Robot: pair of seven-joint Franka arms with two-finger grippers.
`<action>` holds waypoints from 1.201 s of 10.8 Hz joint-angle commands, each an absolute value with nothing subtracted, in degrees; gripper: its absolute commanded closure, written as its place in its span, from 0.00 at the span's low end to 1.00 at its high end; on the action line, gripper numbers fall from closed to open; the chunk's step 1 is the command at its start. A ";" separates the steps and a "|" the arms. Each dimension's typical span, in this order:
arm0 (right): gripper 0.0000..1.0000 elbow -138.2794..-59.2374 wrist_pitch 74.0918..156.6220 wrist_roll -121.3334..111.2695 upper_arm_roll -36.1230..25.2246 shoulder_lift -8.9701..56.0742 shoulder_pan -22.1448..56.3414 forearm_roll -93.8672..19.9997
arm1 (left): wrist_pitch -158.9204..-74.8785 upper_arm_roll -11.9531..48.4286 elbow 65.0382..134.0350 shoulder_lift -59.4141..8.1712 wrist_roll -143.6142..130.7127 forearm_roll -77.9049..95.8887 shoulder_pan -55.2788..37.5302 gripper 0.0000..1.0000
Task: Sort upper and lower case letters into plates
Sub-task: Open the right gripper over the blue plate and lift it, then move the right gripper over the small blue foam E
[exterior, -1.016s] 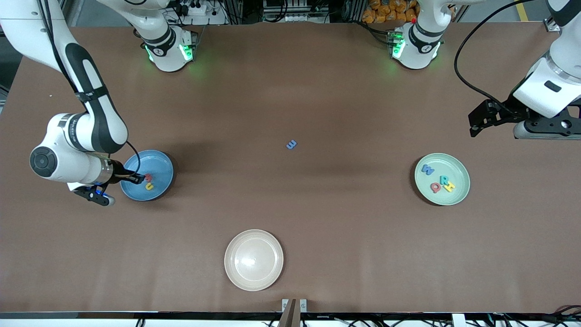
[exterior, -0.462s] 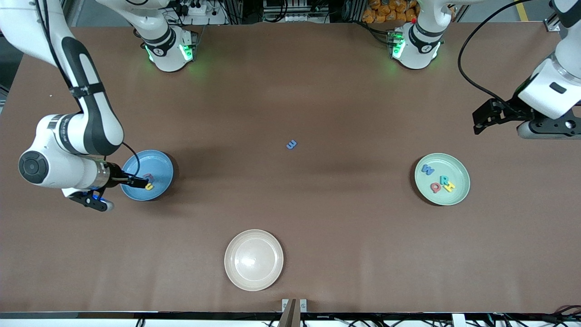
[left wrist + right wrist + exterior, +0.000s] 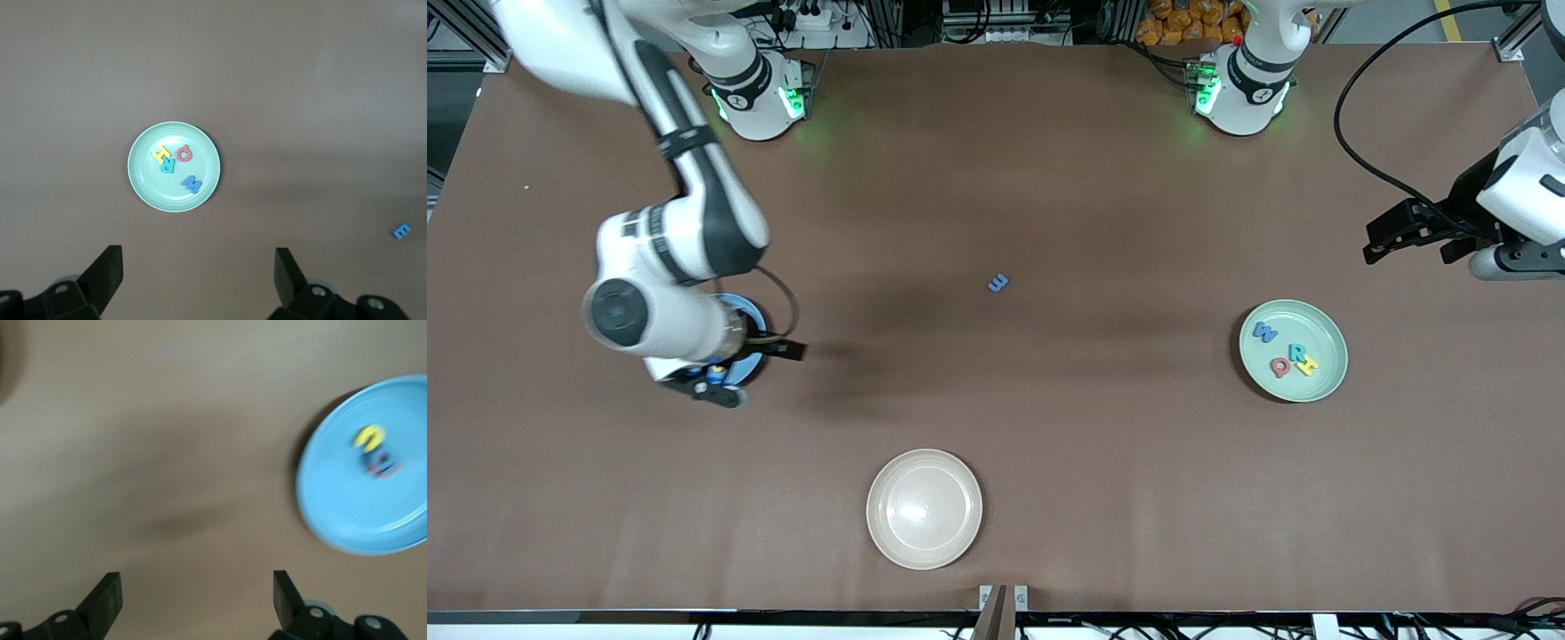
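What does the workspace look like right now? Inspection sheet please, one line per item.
Surface: brown table, flat, no spills seen.
Job's things: sky blue plate under the right arm holds a yellow letter and a blurred darker one; mint green plate holds four letters; one blue letter lies loose mid-table.
Clutter: cream-beige plate, bare, nearest the front camera.
Grippers: right tool open, empty, over bare table beside the sky blue plate; left tool open, empty, waits above the left arm's end.
Cables: black cable loops to the left arm.
Surroundings: green-lit arm bases, wiring past the table edge.
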State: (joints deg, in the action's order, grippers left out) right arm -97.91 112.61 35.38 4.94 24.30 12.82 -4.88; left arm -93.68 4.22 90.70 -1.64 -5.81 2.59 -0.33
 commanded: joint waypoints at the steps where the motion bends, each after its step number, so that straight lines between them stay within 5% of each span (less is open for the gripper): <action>1: 0.00 -96.50 113.02 46.96 5.19 26.00 19.30 -6.06 | -92.11 4.83 91.84 0.00 -6.41 3.43 -0.09 0.00; 8: 0.00 -95.54 132.51 79.41 5.19 35.50 35.66 -6.07 | -91.49 5.27 92.46 2.46 -6.59 -0.09 -0.18 0.00; 13: 0.00 -95.89 134.30 86.40 5.27 37.97 40.86 -6.06 | -91.58 5.71 92.46 2.11 -6.59 -0.09 -0.26 0.00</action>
